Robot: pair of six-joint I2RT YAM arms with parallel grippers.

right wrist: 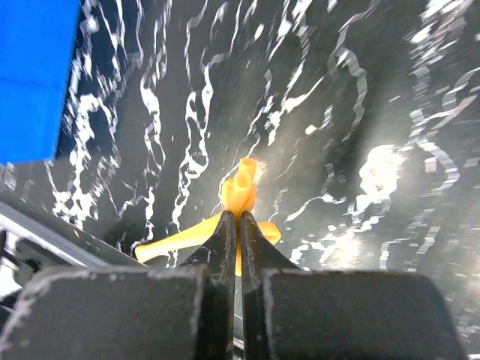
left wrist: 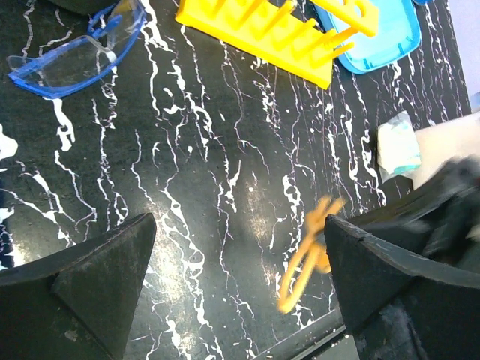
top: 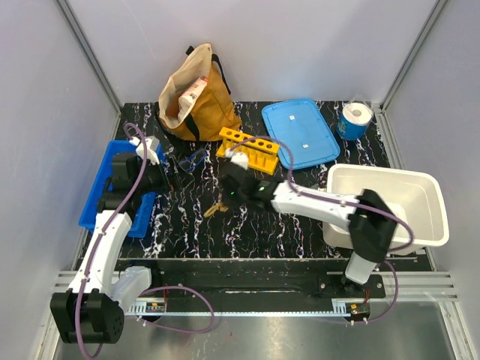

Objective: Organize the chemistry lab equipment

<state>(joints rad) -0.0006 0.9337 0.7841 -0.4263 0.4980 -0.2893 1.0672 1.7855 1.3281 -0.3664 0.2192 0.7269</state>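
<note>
Loop [right wrist: 241,187], yellow, pinched btw right gripper [right wrist: 240,225] tips, blurry, well above table [right wrist: 360,112]; left gripper [left wrist: 240,225] spread wide, holding nothing.

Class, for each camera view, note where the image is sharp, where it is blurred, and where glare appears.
Top external: evenly lit and sharp except for the blurred right arm, with pale glare on the metal floor. Left wrist: goggles crisp, yellow looped piece smeared. Right wrist: marbled tabletop streaked with blur, right tool sharp.
</note>
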